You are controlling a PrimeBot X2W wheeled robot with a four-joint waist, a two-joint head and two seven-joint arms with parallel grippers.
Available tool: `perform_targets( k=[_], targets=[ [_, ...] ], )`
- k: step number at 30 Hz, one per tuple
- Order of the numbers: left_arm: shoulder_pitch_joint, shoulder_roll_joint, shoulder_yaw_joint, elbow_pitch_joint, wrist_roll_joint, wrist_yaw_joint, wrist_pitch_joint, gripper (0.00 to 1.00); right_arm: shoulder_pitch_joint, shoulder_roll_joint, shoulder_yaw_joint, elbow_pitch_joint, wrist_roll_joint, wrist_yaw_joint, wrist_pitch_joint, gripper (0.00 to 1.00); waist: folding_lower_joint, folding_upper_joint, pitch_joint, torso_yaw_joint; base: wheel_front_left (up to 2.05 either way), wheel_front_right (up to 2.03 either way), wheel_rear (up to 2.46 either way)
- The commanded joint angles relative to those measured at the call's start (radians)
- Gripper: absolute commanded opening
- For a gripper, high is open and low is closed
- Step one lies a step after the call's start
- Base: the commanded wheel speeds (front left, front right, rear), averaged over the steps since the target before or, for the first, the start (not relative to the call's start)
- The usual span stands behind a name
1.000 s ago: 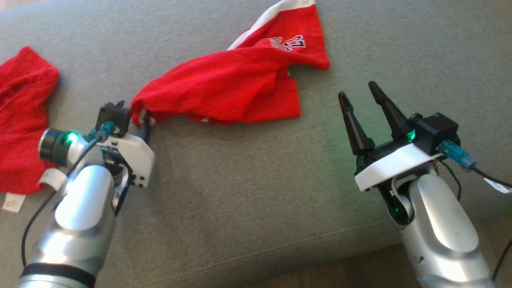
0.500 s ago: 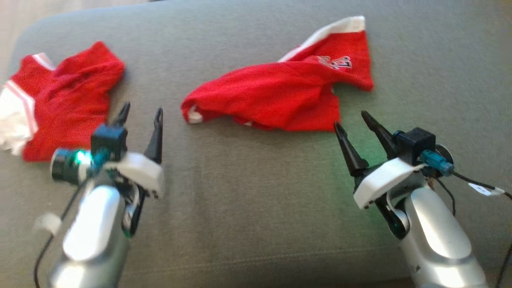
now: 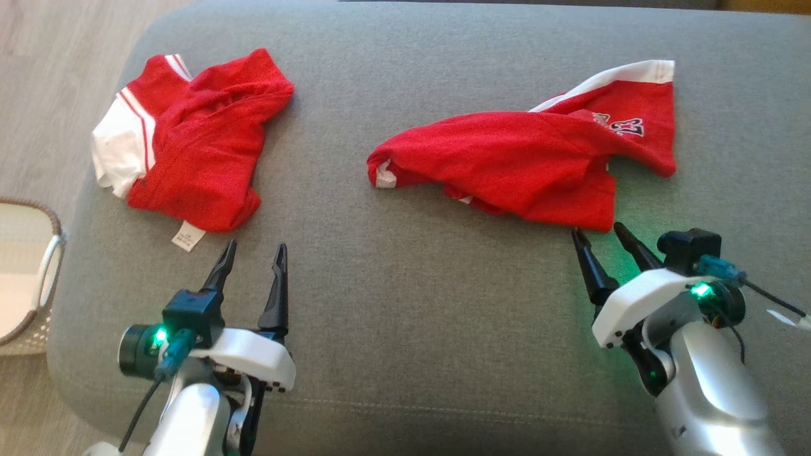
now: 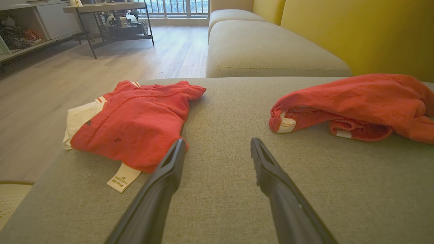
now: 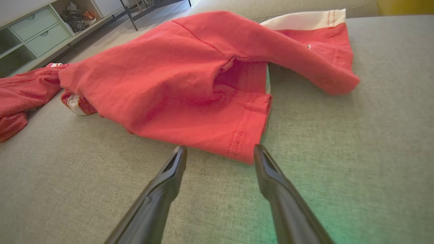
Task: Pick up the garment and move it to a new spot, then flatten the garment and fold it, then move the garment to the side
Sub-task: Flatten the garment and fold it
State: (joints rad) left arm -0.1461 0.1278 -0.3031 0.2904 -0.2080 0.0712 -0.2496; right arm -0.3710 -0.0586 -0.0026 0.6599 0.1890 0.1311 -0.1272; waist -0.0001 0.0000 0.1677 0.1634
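The garment (image 3: pixel 519 164) is red with a white band and a printed mark, and it lies crumpled on the grey sofa cushion (image 3: pixel 405 304) at centre right. My right gripper (image 3: pixel 597 229) is open, its tips just short of the garment's near hem (image 5: pixel 237 135). My left gripper (image 3: pixel 255 247) is open and empty over bare cushion, well left of the garment's rolled end (image 4: pixel 284 122). In the left wrist view my left gripper (image 4: pixel 218 142) points between the two red garments. In the right wrist view my right gripper (image 5: pixel 219 147) stands at the hem, apart from it.
A second red and white garment (image 3: pixel 203 145) lies bunched at the cushion's left end, its label hanging near my left fingertips (image 4: pixel 176 159). A woven basket (image 3: pixel 38 278) stands on the wood floor past the cushion's left edge. Yellow backrest (image 4: pixel 356 30) behind.
My left gripper let go of the garment's left end, opened and drew back toward me. The head camera has shifted, bringing the second garment fully into view. The right gripper stays open.
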Motion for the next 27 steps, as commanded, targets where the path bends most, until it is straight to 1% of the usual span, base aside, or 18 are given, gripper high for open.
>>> perform_targets(
  k=[1,10,13,16,17,18,23,27],
  targets=[
    [-0.031,0.008,0.042,-0.038,0.01,0.002,-0.012,1.0,-0.045,0.008,0.014,-0.019,0.005,0.0,0.0,1.0,0.0001,0.0,0.007,0.01,0.0,0.0,0.0],
    [-0.035,-0.008,0.053,-0.032,0.036,-0.013,-0.012,1.0,-0.123,0.0,-0.023,0.121,-0.048,0.0,-0.043,1.0,0.0001,0.0,0.03,0.027,0.0,0.0,0.0],
    [-0.04,-0.013,0.054,-0.026,0.047,-0.02,-0.012,1.0,-0.154,-0.005,-0.057,0.173,-0.073,0.0,-0.069,1.0,0.0001,0.0,0.038,0.028,0.0,0.0,0.0],
    [-0.045,-0.017,0.056,-0.019,0.051,-0.027,-0.012,1.0,-0.171,-0.001,-0.037,0.204,-0.072,0.0,-0.082,1.0,0.0001,0.0,0.042,0.025,0.0,0.0,0.0],
    [-0.047,-0.018,0.058,-0.016,0.053,-0.029,-0.012,1.0,-0.175,0.0,-0.022,0.211,-0.066,0.0,-0.087,0.43,0.0001,0.0,0.042,0.023,0.0,0.0,0.0],
    [-0.047,-0.018,0.06,-0.014,0.054,-0.03,-0.012,1.0,-0.179,0.001,-0.009,0.215,-0.061,0.0,-0.094,0.0,0.0001,0.0,0.042,0.02,0.0,0.0,0.0],
    [-0.046,-0.018,0.073,-0.004,0.061,-0.035,-0.012,1.0,-0.186,-0.002,0.045,0.211,-0.076,0.0,-0.122,0.0,0.0001,0.0,0.028,-0.006,0.0,0.0,0.0],
    [-0.04,-0.018,0.081,0.001,0.067,-0.038,-0.012,1.0,-0.17,-0.005,0.06,0.158,-0.089,0.0,-0.132,0.0,0.0001,0.0,0.004,-0.039,0.0,0.0,0.0]
  ],
)
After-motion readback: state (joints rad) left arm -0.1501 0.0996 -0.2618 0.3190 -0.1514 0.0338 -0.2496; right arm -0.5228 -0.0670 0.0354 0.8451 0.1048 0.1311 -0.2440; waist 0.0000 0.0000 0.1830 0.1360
